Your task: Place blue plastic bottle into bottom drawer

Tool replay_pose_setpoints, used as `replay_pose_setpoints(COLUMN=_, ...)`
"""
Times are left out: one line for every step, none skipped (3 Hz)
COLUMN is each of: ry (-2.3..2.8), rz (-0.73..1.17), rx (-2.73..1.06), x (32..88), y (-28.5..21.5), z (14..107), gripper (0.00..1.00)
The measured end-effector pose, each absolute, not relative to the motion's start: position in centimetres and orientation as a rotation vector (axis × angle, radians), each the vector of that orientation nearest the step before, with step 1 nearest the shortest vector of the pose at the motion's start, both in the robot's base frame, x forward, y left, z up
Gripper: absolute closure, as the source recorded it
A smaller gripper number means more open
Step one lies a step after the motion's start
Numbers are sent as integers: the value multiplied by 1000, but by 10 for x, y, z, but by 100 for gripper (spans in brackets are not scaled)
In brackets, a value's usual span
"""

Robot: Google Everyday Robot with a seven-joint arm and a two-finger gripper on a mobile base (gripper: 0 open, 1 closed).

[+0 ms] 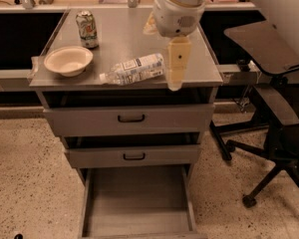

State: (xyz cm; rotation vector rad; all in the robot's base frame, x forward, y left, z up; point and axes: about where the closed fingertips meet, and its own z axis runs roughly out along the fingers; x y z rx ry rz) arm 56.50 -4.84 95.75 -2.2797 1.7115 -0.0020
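A clear plastic bottle with a white and blue label lies on its side on the grey cabinet top, near the front edge. My gripper hangs down from the white arm just right of the bottle's base, at the front right of the top, with nothing seen in it. The bottom drawer is pulled out below, a wide shallow grey tray with a bare floor. A second crumpled clear bottle is mostly hidden behind my arm at the back.
A beige bowl and a green soda can stand on the left of the top. The two upper drawers with black handles are slightly ajar. A black office chair stands close on the right.
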Motion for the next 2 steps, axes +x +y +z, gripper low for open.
replay_pose_setpoints(ry=1648, rz=32, rx=-2306, x=574, y=-20, z=950, gripper=0)
replay_pose_setpoints(ry=1648, rz=32, rx=-2306, x=574, y=-20, z=950, gripper=0)
